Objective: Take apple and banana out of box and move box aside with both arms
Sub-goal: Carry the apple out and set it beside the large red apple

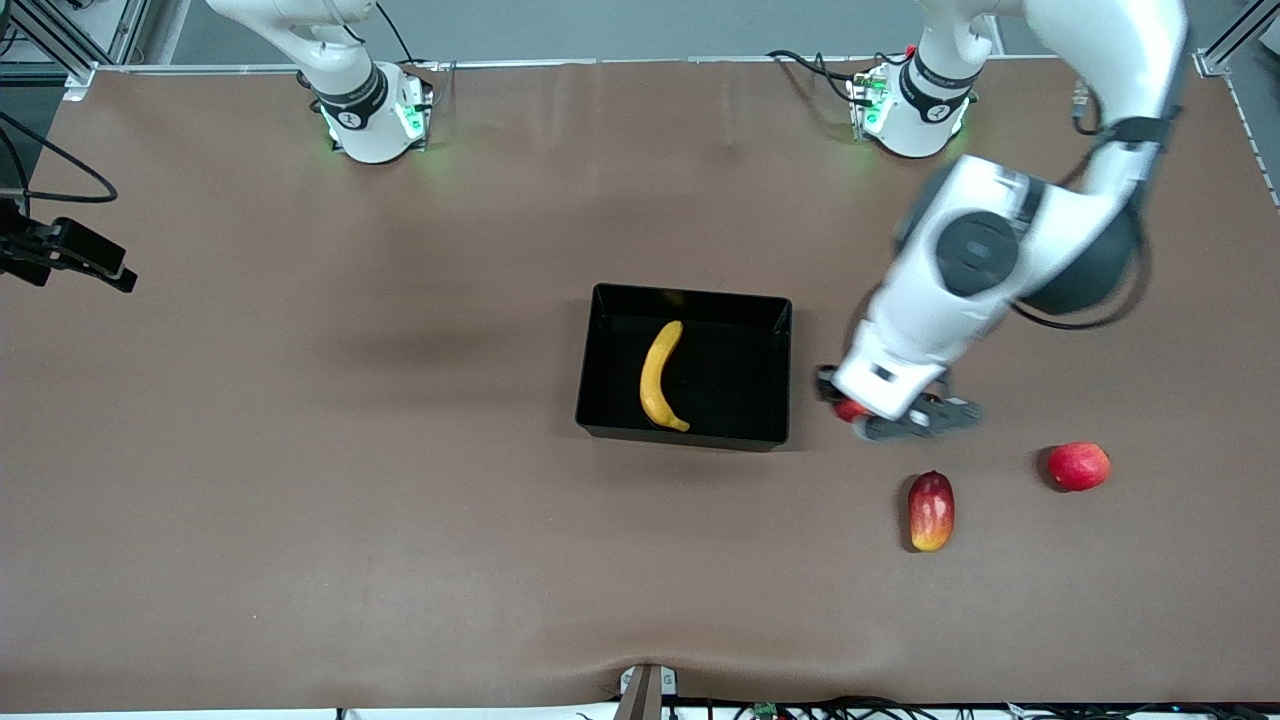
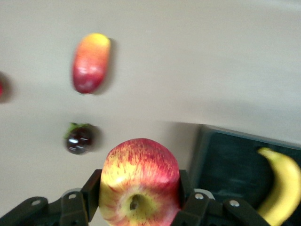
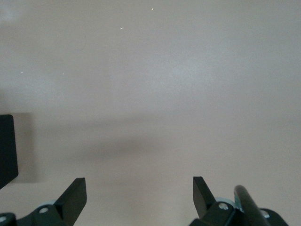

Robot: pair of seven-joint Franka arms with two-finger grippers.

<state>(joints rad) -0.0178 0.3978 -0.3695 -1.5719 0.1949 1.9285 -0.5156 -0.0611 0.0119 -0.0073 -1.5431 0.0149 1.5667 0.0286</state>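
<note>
On the brown tabletop [image 1: 300,480] a black box [image 1: 600,365] is sitting near the middle, and a banana [image 1: 660,377] is lying inside it, toward the wall at the right arm's end. A matte brown sheet is covering the whole tabletop, showing soft creases along the edge nearest the front camera; cables are running along that edge and around the two arm bases, where green lights are glowing. Metal frame posts are standing at the corners by the bases.

Beside the box, toward the left arm's end, the left gripper [image 1: 905,412] is hanging over bare tabletop with its fingers [image 2: 91,195] clamping an apple [image 2: 138,181], red with yellow patches, stem end facing the wrist camera. The apple is peeking out red beneath the gripper in the front view.

Nearer the front camera than the gripper, an oval red-and-yellow fruit [image 1: 931,511] is lying on the sheet, and a round red fruit [image 1: 1078,466] is resting well apart from it, closer to the left arm's end. The left wrist view is also showing a small dark fruit [image 2: 79,138] with a green cap on the sheet.

The right arm is waiting by its base; its gripper [image 3: 139,194] is hovering over bare tabletop, fingers spread apart and holding nothing, with a corner of the box at the edge of its view
</note>
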